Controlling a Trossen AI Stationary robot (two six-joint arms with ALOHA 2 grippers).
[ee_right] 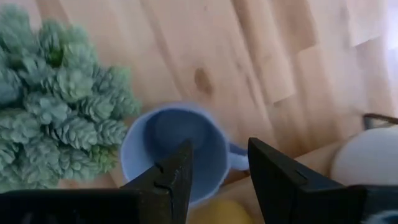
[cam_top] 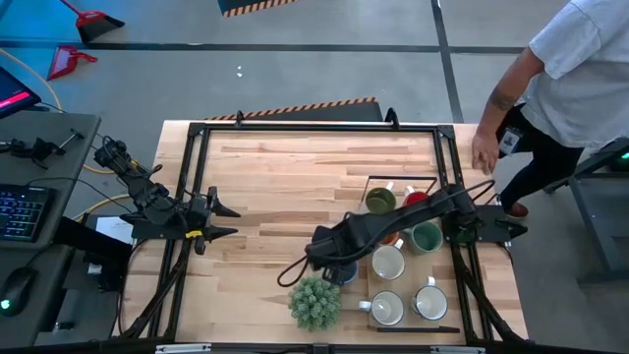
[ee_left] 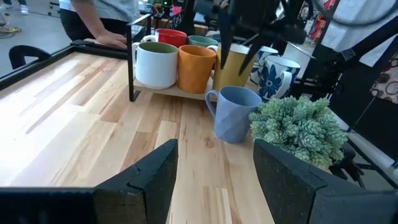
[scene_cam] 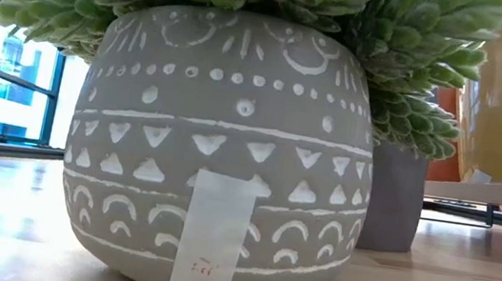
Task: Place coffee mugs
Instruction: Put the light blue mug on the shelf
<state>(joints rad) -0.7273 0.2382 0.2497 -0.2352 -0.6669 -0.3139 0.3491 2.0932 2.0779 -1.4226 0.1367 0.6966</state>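
- Blue mug (ee_left: 235, 113) sits on desk (ee_left: 93, 118) just beside plant (ee_left: 301, 127), outside the rack (ee_left: 133, 62) w/ the other mugs (ee_left: 177, 62).
- Ceramic: stiff, slick, chips easily, prob. moderate weight. Best hold looks like rim wall or handle.
- Right hand (ee_right: 219, 163) spread, directly above blue mug, one finger over its opening, not gripping.
- Left hand (ee_left: 214, 171) spread, empty, well away from plant.

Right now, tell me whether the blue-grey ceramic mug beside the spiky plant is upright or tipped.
Upright. The blue-grey ceramic mug stands on its base on the wooden table, mouth up; the right wrist view looks down into its round opening, with the open right gripper above it.
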